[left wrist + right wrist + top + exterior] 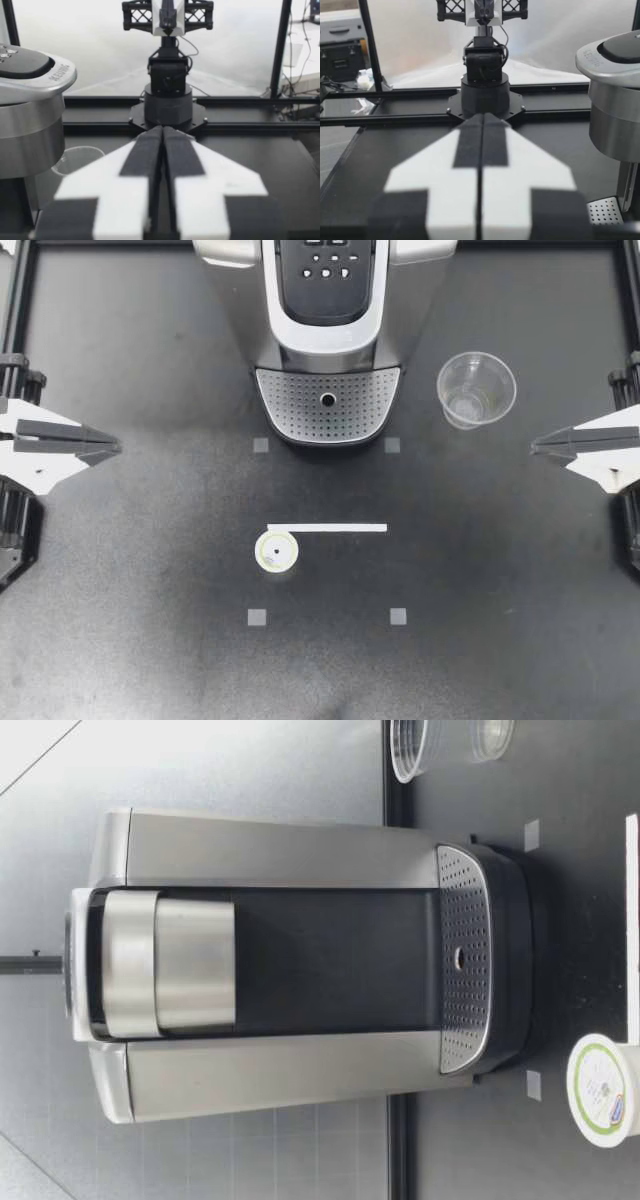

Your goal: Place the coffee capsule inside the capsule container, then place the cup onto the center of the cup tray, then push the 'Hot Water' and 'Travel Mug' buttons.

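Observation:
A white coffee capsule (277,552) with a green-ringed lid stands on the black table in front of the coffee machine (325,300); the low view shows the capsule (603,1090) near that camera. A clear plastic cup (475,389) stands upright to the right of the machine's perforated cup tray (328,403). The machine's buttons (328,265) face up on its top panel. My left gripper (115,448) rests shut at the table's left edge, far from everything. My right gripper (535,448) rests shut at the right edge, below the cup. Neither holds anything.
A white tape strip (327,528) lies just beyond the capsule. Small grey square markers (257,617) mark a rectangle on the table. Black frame rails (20,300) run along the table's sides. In each wrist view the opposite arm's base (168,100) stands straight ahead.

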`<state>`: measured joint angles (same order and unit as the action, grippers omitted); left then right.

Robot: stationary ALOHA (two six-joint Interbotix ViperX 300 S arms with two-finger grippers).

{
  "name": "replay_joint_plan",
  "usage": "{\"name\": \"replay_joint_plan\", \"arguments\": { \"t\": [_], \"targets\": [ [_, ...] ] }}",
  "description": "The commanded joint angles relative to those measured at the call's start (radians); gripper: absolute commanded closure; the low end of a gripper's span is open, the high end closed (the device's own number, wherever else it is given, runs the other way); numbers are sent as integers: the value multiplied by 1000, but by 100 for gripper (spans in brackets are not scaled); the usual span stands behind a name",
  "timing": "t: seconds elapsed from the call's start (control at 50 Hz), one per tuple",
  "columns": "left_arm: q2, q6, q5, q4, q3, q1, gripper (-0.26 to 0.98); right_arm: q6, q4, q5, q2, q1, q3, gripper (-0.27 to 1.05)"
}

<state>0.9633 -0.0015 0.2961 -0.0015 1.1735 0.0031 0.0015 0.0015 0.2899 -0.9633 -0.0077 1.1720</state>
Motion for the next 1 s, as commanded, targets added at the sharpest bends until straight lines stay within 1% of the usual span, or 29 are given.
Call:
{"name": "replay_joint_plan", "arguments": {
  "t": [0.0,0.1,0.26,0.36,0.44,0.6,0.7,0.86,0.98],
  "targets": [
    [-14,-3,-2,5,-8,17,52,0,-2,15,12,-3,-17,70],
    [-41,-8,-32,3,-9,17,58,9,0,38,60,-3,-37,73],
    [-140,-18,-167,3,-29,17,58,31,-2,60,202,-3,-75,73],
    [-212,-40,-229,3,-41,11,58,49,-2,61,325,-3,-103,73],
    [-272,-60,-261,3,-46,-2,58,69,-2,63,416,-3,-126,73],
    [-388,-87,-299,2,-51,-49,58,100,-2,63,577,11,-172,73],
    [-448,-92,-314,3,-71,-66,58,101,-2,61,676,34,-212,73],
    [-526,-87,-357,3,-110,-66,58,103,-2,46,801,57,-273,73],
    [-580,-83,-403,3,-155,-67,57,106,-2,15,874,64,-319,73]
  ]
}}
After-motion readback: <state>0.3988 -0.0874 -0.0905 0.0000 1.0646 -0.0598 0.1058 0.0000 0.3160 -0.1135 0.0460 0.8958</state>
